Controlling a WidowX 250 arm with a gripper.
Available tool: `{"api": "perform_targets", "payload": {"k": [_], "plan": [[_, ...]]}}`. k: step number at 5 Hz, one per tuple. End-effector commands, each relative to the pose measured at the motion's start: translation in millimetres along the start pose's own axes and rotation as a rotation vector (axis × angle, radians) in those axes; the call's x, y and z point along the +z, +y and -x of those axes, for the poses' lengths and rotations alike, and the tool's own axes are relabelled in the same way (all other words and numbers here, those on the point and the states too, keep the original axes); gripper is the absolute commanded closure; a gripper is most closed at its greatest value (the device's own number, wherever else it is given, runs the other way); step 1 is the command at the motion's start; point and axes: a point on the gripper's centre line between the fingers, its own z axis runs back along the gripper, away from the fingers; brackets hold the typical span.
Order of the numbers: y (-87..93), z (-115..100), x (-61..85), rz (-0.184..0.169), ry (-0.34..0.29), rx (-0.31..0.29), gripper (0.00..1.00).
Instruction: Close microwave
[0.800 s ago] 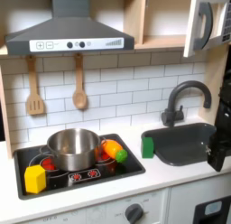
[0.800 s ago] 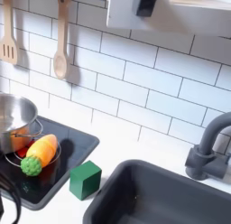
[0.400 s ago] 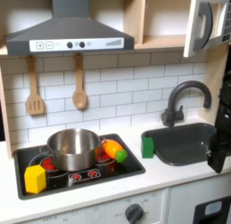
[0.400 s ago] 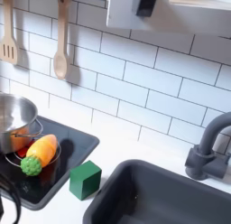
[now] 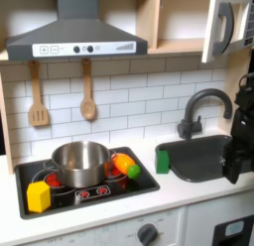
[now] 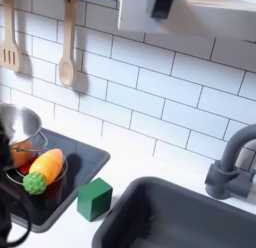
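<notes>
Overhead, microwave (image 5: 226,27) door ajar (no legible writing)

A white subway-tile wall (image 5: 129,96) backs the white toy-kitchen counter (image 5: 149,195), with a grey range hood (image 5: 74,32) mounted above the black stovetop (image 5: 84,190) and a dark sink (image 5: 203,156) beside it, under soft, even light.

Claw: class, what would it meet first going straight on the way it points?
Probably whatever lies below, in front of the counter: in the first exterior view the claw seems to point down there, though it is blurred.
</notes>
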Motion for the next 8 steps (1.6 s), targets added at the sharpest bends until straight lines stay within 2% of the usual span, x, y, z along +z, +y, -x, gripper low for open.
{"api": "perform_targets", "payload": {"k": [1, 5, 6, 8], "plan": [[-11.3, -14.0, 7.9, 0.008, -0.031, -0.055, 0.00], [-28.0, -50.3, 16.6, 0.036, -0.076, -0.100, 0.00], [-33.9, -65.6, 17.6, 0.056, -0.094, -0.116, 0.00], [-41.8, -78.1, 27.9, 0.070, -0.128, -0.122, 0.00]]}}
